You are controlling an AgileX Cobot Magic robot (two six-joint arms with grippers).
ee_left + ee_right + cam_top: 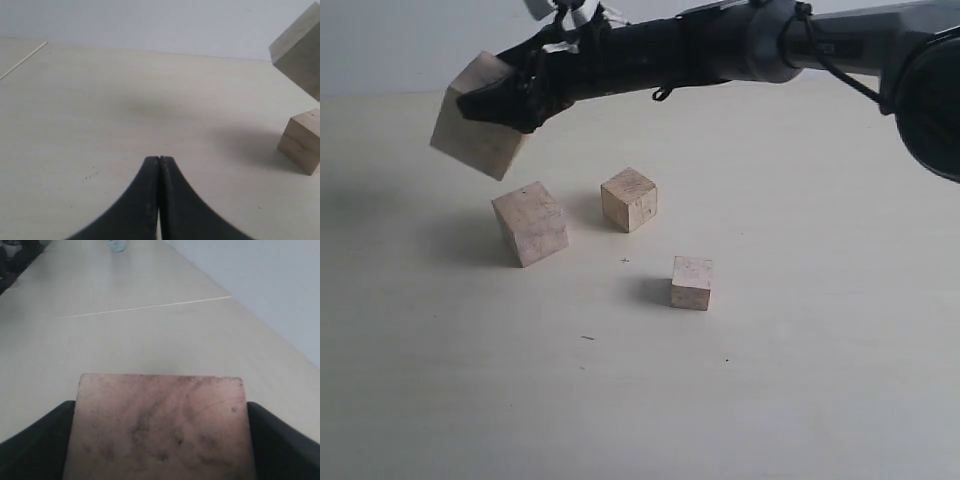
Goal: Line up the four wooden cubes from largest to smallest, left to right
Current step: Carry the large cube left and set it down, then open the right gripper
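My right gripper [500, 105] reaches across to the far left and is shut on the largest wooden cube [472, 125], held tilted above the table; that cube [160, 427] fills the space between both black fingers [280, 440]. Below it three cubes rest on the table: a second-largest one [531, 222], a medium one [629, 198] and the smallest [691, 282]. My left gripper [159, 159] is shut on nothing, well above bare table. From the left wrist the held cube [301, 52] hangs above the second-largest cube [302, 142].
The pale table [800, 380] runs wide around the cubes. A thin seam line [150, 306] crosses the table beyond the held cube. The right arm's dark body [750, 45] spans the back of the scene.
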